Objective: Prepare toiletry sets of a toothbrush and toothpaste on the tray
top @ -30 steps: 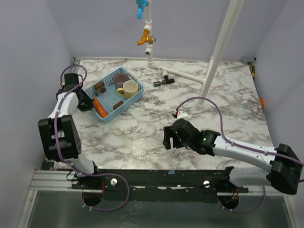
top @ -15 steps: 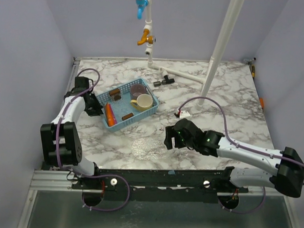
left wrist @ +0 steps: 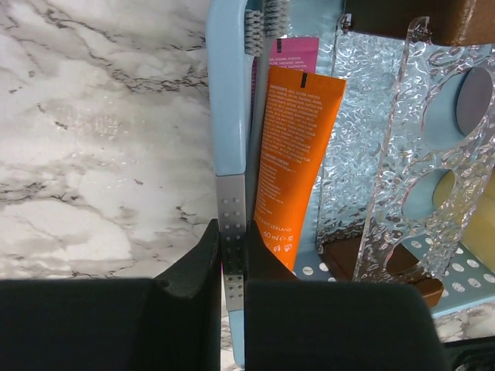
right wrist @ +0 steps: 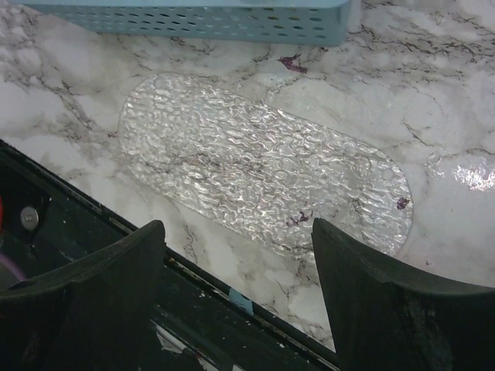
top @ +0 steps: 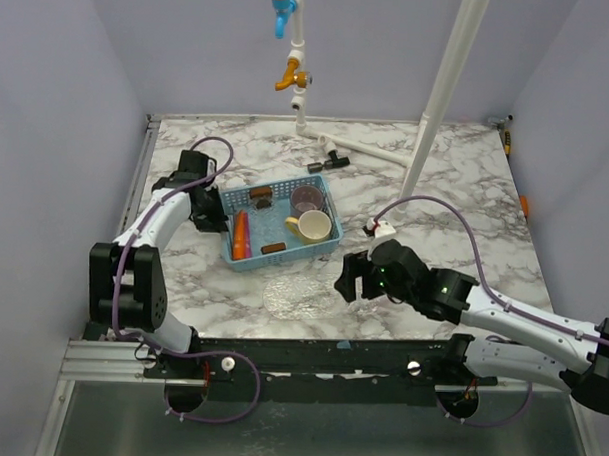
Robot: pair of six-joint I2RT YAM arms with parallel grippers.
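The left gripper (left wrist: 232, 239) had its fingers pressed together on the left end wall of the blue basket (left wrist: 228, 100) — pinching the thin rim. Inside, against that wall, the toothbrush (left wrist: 257, 139) lay right alongside the orange toothpaste (left wrist: 298, 147). The right gripper (right wrist: 236, 232) hung with fingers spread wide over the clear bumpy tray (right wrist: 263, 162) — it lay on the marble table (top: 466, 194), just in front of the basket.

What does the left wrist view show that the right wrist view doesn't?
Left wrist only: left gripper shut on the wall of the pale blue perforated plastic basket, flat orange toothpaste tube and grey-bristled toothbrush inside. Right wrist only: open right gripper above a clear textured oval tray. Both: the basket and the marble tabletop.
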